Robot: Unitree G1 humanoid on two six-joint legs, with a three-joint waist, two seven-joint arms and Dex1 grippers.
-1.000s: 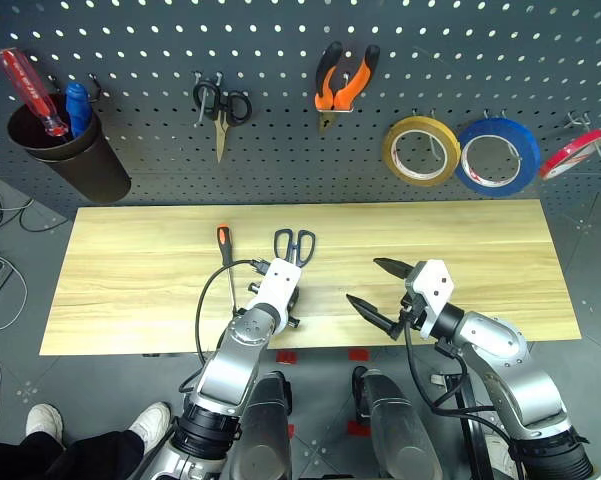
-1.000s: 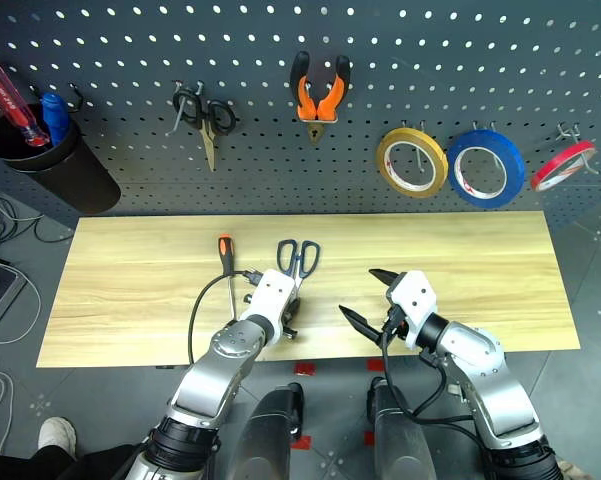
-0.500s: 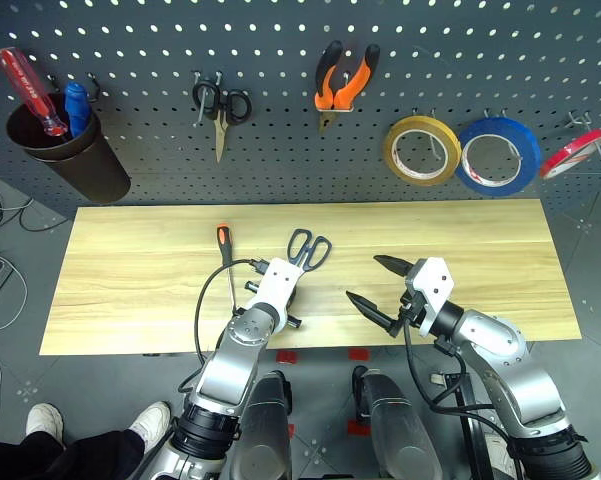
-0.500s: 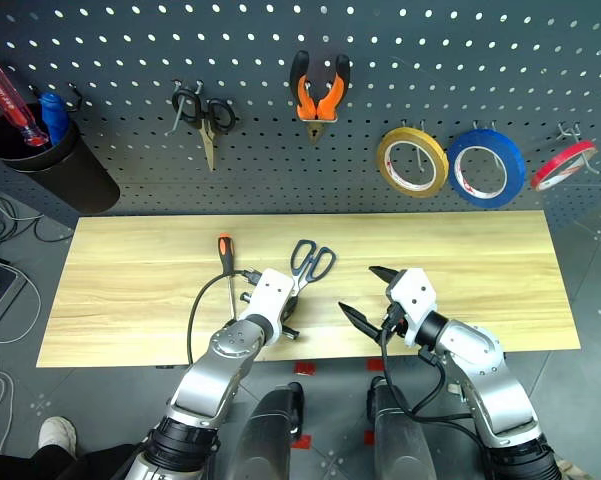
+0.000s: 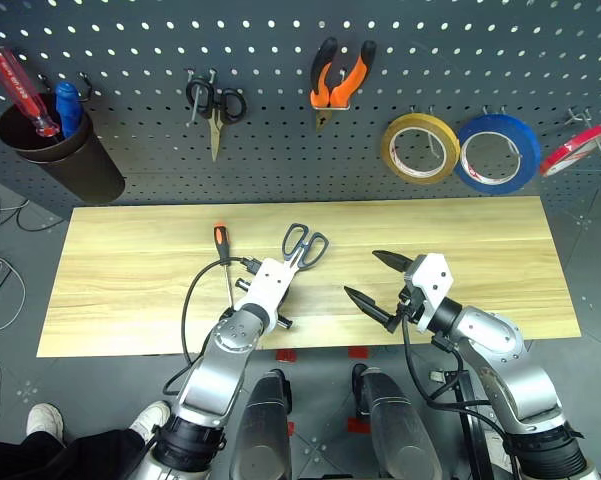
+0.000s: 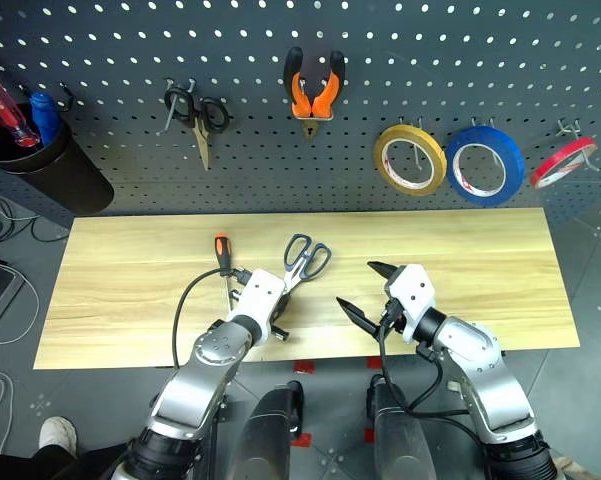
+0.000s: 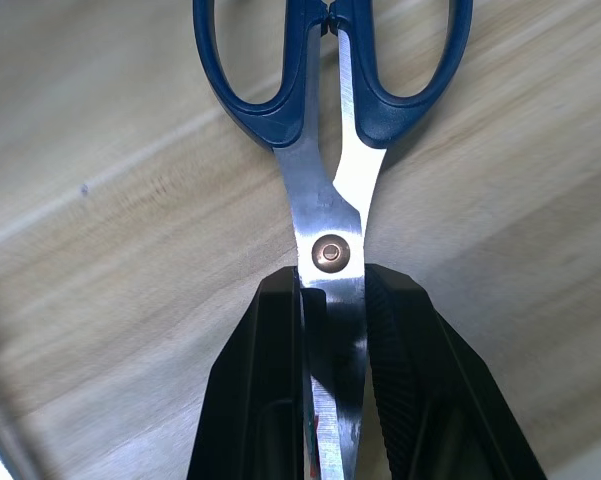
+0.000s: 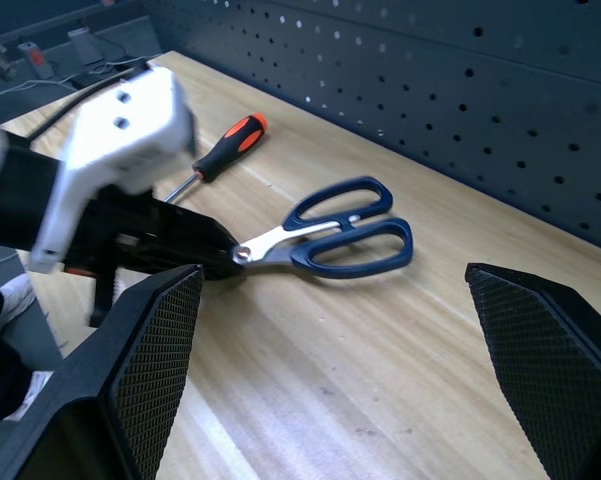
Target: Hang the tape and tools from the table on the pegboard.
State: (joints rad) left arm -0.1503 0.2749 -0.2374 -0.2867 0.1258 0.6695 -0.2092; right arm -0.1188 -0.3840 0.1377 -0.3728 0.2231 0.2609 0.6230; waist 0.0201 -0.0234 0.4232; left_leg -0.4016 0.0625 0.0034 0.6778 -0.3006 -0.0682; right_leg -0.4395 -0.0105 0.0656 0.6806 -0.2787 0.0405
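You see three tape rolls: yellow-tan [image 5: 421, 148], blue [image 5: 498, 154], thin red [image 5: 574, 151]; two scissors: blue-handled steel [image 5: 304, 243], black-handled [image 5: 216, 105]; three screwdrivers: orange-and-black [image 5: 221, 250], red-handled [image 5: 16, 88], blue-handled [image 5: 68, 107]; one orange-handled pliers [image 5: 338, 80].

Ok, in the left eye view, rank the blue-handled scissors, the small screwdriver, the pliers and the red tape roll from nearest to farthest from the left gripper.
1. Blue-handled scissors: clamped by the blades in the left gripper, on the table.
2. Small screwdriver: on the table, just to its left.
3. Pliers: hung on the pegboard above.
4. Red tape roll: far right of the pegboard.
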